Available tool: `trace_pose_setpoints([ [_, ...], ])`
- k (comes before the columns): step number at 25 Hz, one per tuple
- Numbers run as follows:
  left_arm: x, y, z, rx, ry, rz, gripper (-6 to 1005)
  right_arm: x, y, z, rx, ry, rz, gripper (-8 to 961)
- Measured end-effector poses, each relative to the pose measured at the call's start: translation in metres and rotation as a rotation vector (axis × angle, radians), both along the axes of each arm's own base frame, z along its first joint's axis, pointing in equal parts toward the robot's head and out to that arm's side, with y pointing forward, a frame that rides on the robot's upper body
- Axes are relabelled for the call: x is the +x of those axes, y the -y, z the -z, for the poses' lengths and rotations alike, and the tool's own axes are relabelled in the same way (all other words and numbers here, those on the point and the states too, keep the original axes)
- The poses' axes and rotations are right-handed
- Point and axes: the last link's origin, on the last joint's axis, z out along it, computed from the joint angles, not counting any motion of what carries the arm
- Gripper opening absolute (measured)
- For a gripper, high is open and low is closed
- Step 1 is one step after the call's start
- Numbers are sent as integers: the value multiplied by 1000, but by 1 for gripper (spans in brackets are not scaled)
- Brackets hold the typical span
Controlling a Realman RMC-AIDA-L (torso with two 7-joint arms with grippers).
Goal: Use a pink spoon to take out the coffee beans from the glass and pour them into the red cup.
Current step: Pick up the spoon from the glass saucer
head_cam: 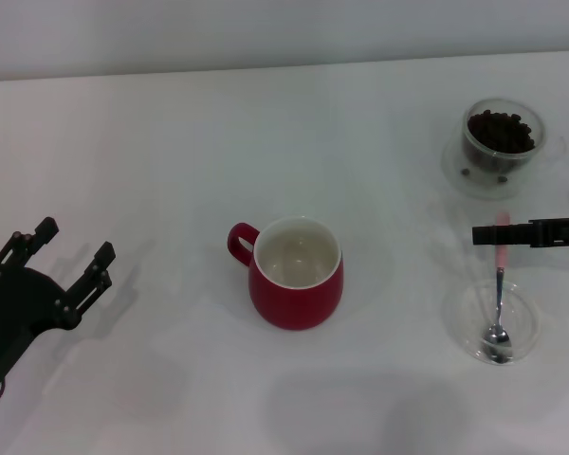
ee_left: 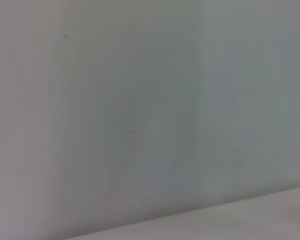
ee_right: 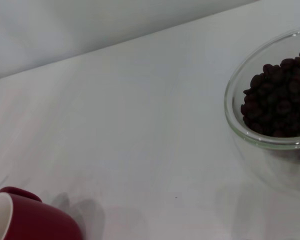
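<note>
White table (head_cam: 171, 142) throughout. Red cup (head_cam: 296, 274) sits upright near the middle, loop handle to the robot's left, white inside bare. In the right wrist view only part of its rim, side and handle show (ee_right: 25, 219).

Glass (head_cam: 501, 140) stands on its clear saucer at the far right, holding a heap of dark beans (head_cam: 500, 131); a couple of beans lie on the saucer. The right wrist view shows the glass wall close up (ee_right: 240, 125) with the beans (ee_right: 282, 95) piled inside.

Spoon (head_cam: 498, 294) rests in a flat clear dish (head_cam: 467, 327) nearer the robot than the glass, bowl down in the dish, pink handle end pointing away toward the glass.

Right gripper (head_cam: 476, 234) reaches in from the right edge, a dark bar across the pink handle tip. Whether the jaws are open or closed on the handle: cannot tell.

Left gripper (head_cam: 74, 263) sits low on the left, well apart from the cup, fingers spread, holding nothing. Left wrist view shows only a blank pale surface.
</note>
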Motion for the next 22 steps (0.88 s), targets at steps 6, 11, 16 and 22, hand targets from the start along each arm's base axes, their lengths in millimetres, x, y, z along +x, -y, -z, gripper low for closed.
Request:
trace_pose_setpoints([
  [6,0,0,0,-1,0,1,771,-2,0,0,-1,-25,21,519],
  [11,0,0,0,0,0,1,770,-7,-3,-1,-8,-53,33,448],
  [16,-1,-1,-2,3,-5,3,770,-11,-7,0,-34,-48,36,340],
  [22,-1,-1,-2,3,-6,4,772,-16,-11,5,-60,-25,16,321],
])
